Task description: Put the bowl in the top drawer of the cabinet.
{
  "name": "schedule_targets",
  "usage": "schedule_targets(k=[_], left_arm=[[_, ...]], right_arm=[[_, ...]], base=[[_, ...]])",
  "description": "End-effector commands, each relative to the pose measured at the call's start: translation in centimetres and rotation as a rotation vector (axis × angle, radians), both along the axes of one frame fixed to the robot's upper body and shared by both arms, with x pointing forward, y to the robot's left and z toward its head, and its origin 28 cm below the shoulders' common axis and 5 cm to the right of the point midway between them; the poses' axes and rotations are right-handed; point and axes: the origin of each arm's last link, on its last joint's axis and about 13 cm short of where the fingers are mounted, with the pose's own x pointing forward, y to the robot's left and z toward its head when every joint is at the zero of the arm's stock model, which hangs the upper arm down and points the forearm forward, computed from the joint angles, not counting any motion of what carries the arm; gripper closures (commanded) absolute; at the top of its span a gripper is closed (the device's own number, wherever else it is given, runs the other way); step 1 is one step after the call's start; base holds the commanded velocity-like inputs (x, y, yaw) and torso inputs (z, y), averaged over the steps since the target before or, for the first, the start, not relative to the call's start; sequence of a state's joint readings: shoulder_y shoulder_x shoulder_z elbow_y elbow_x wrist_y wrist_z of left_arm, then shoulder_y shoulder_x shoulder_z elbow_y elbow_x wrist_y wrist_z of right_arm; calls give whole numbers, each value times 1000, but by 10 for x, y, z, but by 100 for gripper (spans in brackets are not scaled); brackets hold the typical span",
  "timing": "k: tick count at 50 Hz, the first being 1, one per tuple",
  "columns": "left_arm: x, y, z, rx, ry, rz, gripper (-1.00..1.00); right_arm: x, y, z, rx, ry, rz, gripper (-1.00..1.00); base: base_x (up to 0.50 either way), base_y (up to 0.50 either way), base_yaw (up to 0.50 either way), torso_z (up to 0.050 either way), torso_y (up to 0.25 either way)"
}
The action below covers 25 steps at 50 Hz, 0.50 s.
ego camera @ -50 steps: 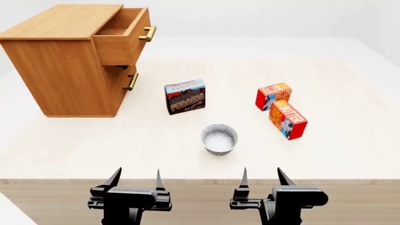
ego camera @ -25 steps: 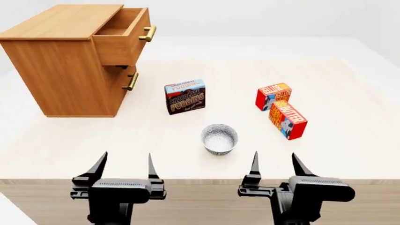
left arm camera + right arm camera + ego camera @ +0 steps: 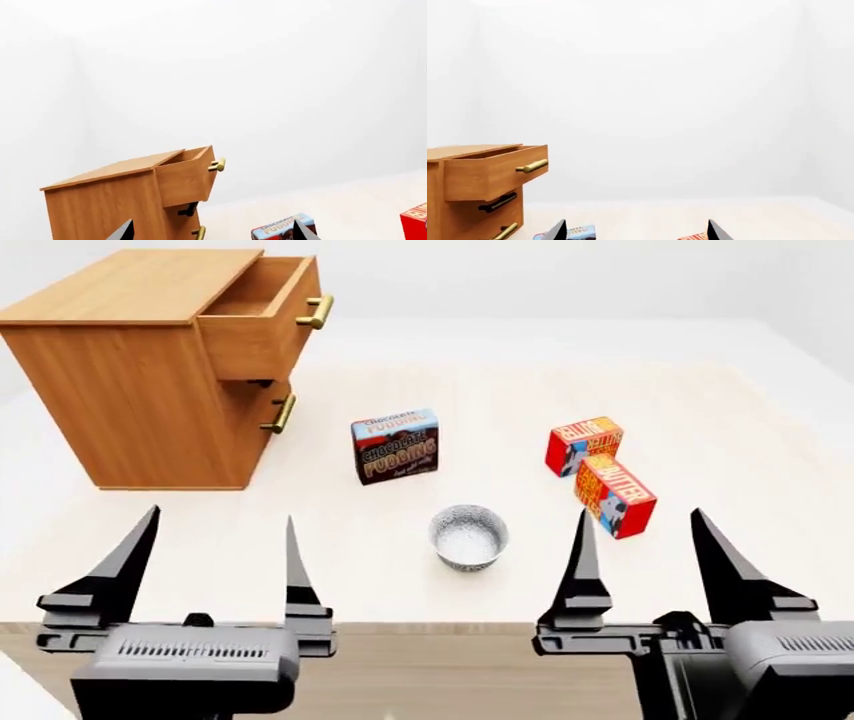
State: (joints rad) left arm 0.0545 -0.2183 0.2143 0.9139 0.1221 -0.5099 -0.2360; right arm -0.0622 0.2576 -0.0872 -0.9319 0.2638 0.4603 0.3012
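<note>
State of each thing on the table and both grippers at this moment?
top drawer: pulled open.
lower drawer: shut.
bowl: upright on the table, ungrasped.
pudding box: standing on edge.
two butter boxes: lying side by side.
left gripper: open.
right gripper: open.

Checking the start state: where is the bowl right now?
In the head view, the bowl sits on the table near its front edge, between both hands, just in front of the pudding box.
</note>
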Motion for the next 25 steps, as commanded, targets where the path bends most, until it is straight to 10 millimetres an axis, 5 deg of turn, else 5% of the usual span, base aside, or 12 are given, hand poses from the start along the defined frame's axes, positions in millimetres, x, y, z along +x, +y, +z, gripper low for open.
schedule_targets(k=[1, 25], left_arm=[[-10, -1, 9, 16, -22, 0, -100], [-12, -2, 7, 1, -29, 2, -100]], right_arm=[[-13, 0, 11, -8, -24, 29, -100], [-15, 1, 8, 1, -13, 44, -100]], base=[[500, 0, 0, 0, 0], [500, 0, 0, 0, 0]])
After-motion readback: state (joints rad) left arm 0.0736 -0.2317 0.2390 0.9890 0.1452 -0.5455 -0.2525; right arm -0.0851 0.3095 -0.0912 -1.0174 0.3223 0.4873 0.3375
